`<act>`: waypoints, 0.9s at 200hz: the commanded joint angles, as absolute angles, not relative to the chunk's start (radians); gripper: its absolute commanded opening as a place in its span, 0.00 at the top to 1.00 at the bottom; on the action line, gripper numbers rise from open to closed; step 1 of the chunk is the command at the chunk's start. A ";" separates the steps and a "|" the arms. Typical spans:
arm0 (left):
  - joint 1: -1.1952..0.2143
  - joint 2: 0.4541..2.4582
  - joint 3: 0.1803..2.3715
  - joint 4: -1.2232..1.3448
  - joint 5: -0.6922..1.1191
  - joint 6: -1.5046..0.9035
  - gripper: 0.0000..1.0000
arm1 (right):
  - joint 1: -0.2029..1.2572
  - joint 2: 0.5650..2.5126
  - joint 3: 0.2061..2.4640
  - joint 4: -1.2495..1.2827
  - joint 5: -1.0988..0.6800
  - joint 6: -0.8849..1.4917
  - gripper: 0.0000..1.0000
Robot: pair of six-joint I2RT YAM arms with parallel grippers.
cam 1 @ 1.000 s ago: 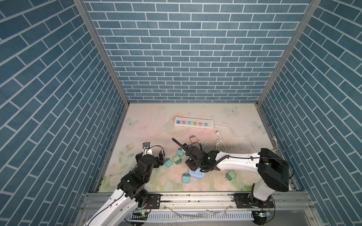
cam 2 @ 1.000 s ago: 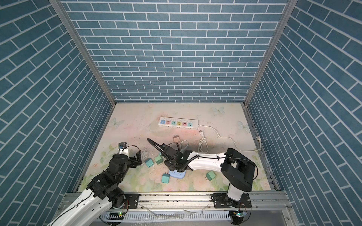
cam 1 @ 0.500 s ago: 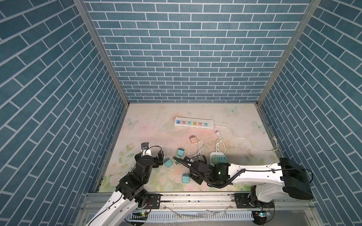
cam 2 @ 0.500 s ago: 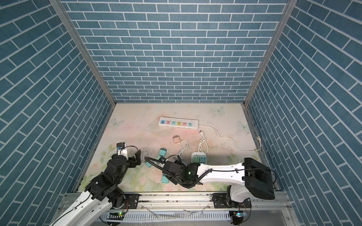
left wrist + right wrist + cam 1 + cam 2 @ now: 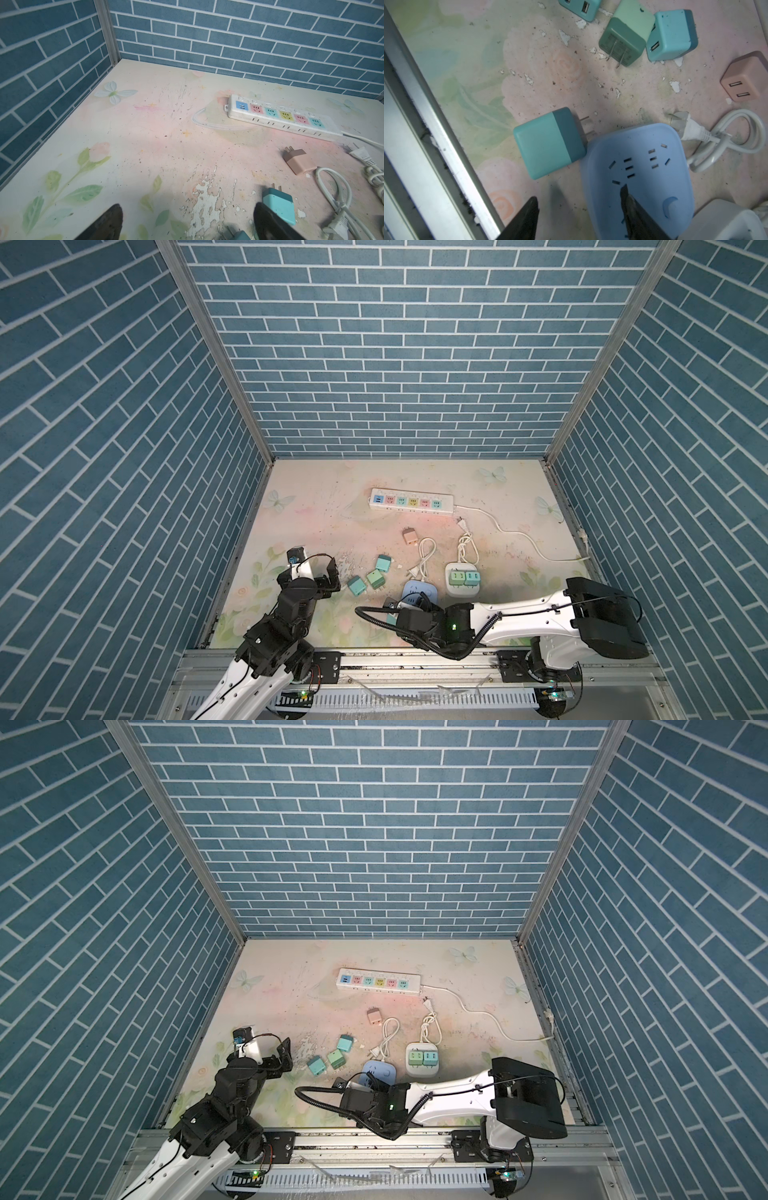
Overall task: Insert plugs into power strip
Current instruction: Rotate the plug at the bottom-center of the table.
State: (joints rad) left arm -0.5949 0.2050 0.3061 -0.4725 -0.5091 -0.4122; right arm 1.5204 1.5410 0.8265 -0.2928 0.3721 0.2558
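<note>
The white power strip (image 5: pixel 409 502) (image 5: pixel 280 114) lies at the back with all its coloured sockets bare. Loose plugs lie mid-table: a pinkish-tan one (image 5: pixel 409 536) and three teal or green ones (image 5: pixel 375 578). Two more plugs (image 5: pixel 464 577) sit in a white socket block. In the right wrist view a teal plug (image 5: pixel 548 143) lies on its side next to a blue socket block (image 5: pixel 639 172). My right gripper (image 5: pixel 579 199) is open just short of that plug, one finger over the blue block. My left gripper (image 5: pixel 187 220) is open and empty beside a teal plug (image 5: pixel 278 204).
Two white corded plugs with looped cords (image 5: pixel 424 560) (image 5: pixel 467 545) lie between the strip and the socket blocks. The strip's own cord (image 5: pixel 519 537) runs off to the right wall. A metal rail (image 5: pixel 425 145) borders the front edge, close to my right gripper.
My right arm has drawn back from mid-table to the front edge, uncovering the blue and white socket blocks. Its jaws narrowed slightly, then widened. The left arm has barely moved.
</note>
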 commanded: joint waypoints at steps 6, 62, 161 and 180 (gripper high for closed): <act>-0.589 0.157 0.317 -0.539 -0.560 -0.447 0.00 | 1.524 1.562 0.865 -0.306 0.426 0.236 0.33; -0.589 0.089 0.310 -0.567 -0.568 -0.450 0.00 | 1.521 1.643 0.905 -0.292 0.468 0.212 0.30; -0.589 0.086 0.311 -0.572 -0.575 -0.455 0.01 | 1.454 1.730 0.986 -0.243 0.421 0.180 0.25; -0.589 0.084 0.309 -0.572 -0.576 -0.455 0.00 | 1.435 1.743 0.993 -0.225 0.387 0.177 0.24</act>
